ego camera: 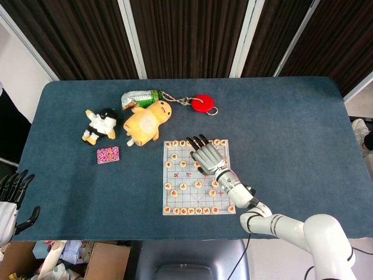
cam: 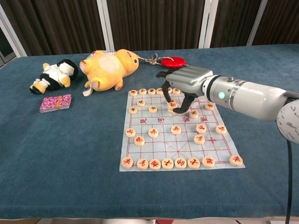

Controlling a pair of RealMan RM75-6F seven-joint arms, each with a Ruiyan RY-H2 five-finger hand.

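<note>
— Presently, how is the right hand (cam: 184, 84) placed?

— It is seen palm down over the far part of the chess board (cam: 180, 135), fingers (cam: 165, 91) curled downward among the round pieces (cam: 172, 105) near the far row. Whether a piece is pinched cannot be told; the fingertips are hidden among the discs.

— And the board's orientation?

— It is laid flat on the counter (cam: 70, 154), its long axis running from near edge to far edge, squarely to the counter. Rows of pieces are set along both short ends, with others scattered between.

— The left hand (ego camera: 11, 201)?

— It is observed only in the head view, off the counter's near left corner, fingers apart, nothing held.

— Surface and surroundings?

— Blue cloth is noted over the counter. A yellow plush (cam: 110, 70), a black-and-white plush (cam: 53, 74), a patterned pink packet (cam: 55, 102), a green wrapper (ego camera: 139, 97) and a red disc on a cord (cam: 173, 61) are recorded on the far left half. Dark curtains with white uprights are seen behind.
</note>
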